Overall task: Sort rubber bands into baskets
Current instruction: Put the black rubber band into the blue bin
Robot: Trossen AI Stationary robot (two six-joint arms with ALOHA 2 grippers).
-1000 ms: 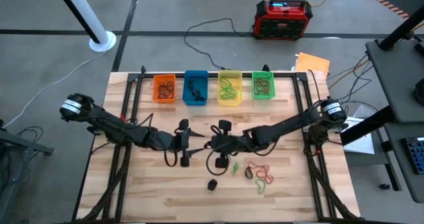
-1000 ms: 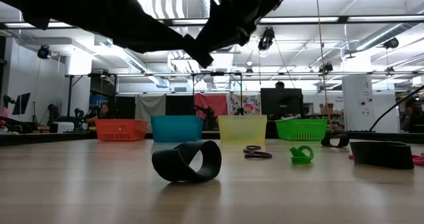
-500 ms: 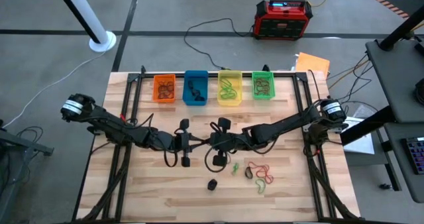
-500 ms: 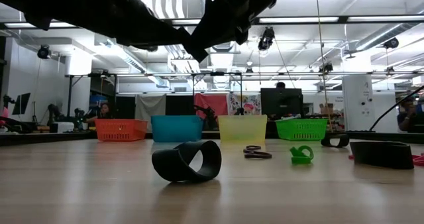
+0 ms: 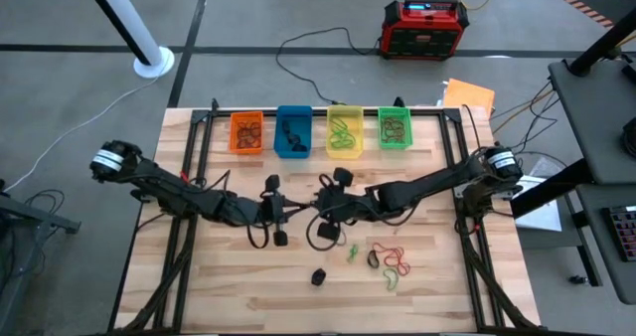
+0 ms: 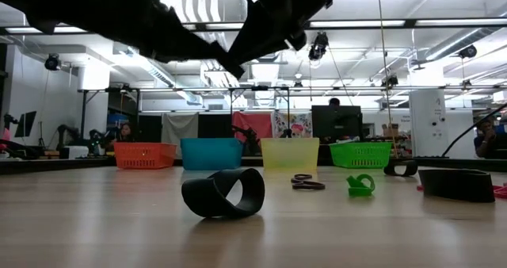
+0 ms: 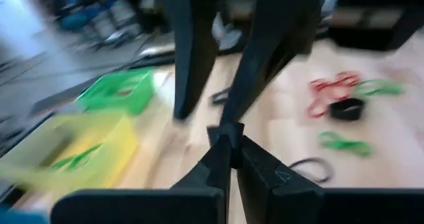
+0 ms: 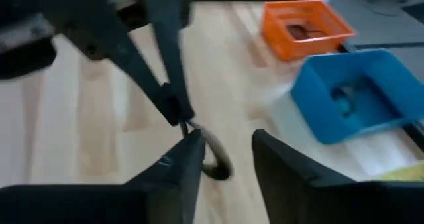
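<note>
Both grippers meet mid-bench, just near of the baskets [image 5: 320, 131]! Left gripper [image 7: 228, 139] has its jaws clenched; whether a band is pinched, can't tell. Right gripper [image 8: 222, 151] jaws parted over a dark band [image 8: 215, 154]. Loose bands [image 5: 388, 260] lie near-right.

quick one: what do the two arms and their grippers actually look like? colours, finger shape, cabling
Both arms are dark, near black, slim and jointed. Each has a white-and-black round cap at the base end, by the table's side edges. The left gripper has two flat dark fingers tapering to narrow tips; one bears a small pale triangle mark. The right gripper has the same dark, flat, tapered fingers. Thin black cable loops show near the wrists from above.
</note>
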